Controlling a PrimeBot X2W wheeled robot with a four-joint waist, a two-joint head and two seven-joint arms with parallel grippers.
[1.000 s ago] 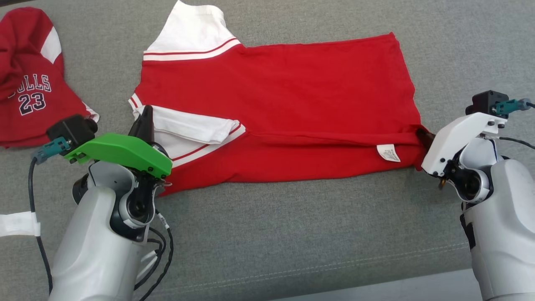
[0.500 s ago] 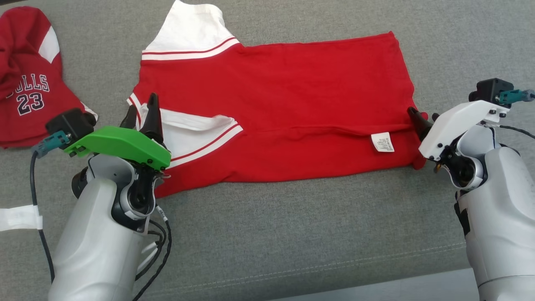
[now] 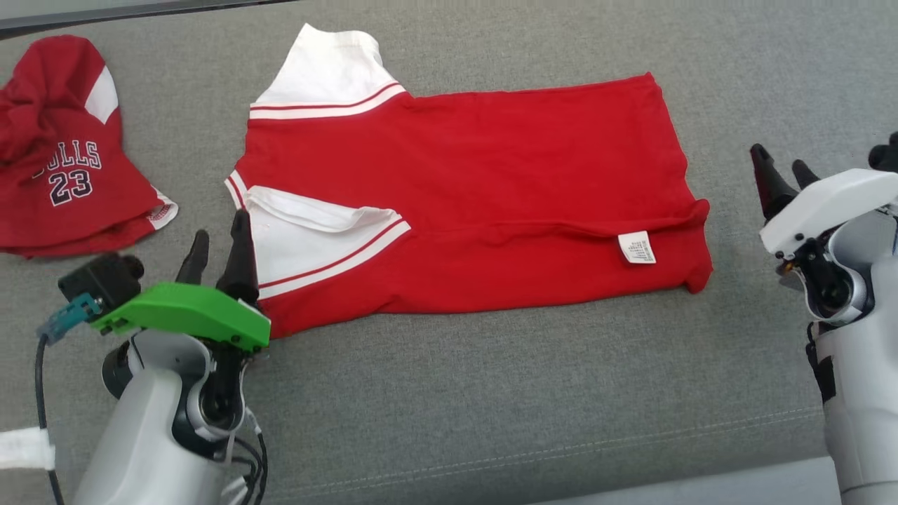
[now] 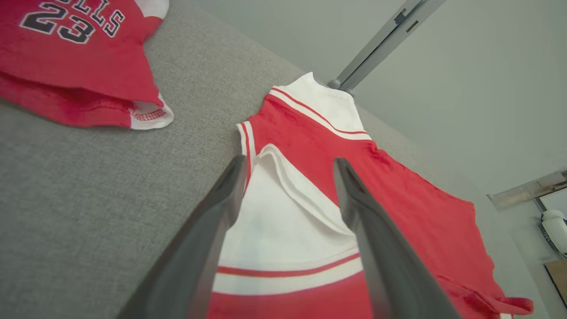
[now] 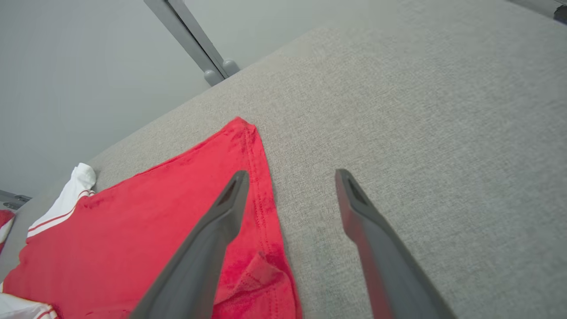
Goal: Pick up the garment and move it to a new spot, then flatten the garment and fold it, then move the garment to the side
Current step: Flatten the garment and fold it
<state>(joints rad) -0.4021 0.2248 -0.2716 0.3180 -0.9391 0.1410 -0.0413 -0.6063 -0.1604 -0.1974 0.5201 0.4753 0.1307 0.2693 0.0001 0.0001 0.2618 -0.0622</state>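
The garment (image 3: 477,189) is a red shirt with white sleeves, lying flat on the grey cushion with its near edge folded over toward the middle; a white label (image 3: 637,247) shows on the fold. My left gripper (image 3: 219,242) stands open just off the shirt's near-left corner, by the folded white sleeve (image 4: 283,226), holding nothing. My right gripper (image 3: 780,174) is open and lifted clear to the right of the shirt's hem (image 5: 261,177), with bare cushion between its fingers.
A second red garment (image 3: 63,182) printed with the number 23 lies crumpled at the far left. The grey cushion (image 3: 491,407) has a seam along its near edge. A metal rail (image 5: 190,40) stands behind the cushion. A strip of white tape (image 3: 24,449) sits at the lower left.
Both grippers have opened and let go of the shirt's folded edge, then drawn back, the right one out to the right. The fold now lies on the shirt. The camera shifted slightly.
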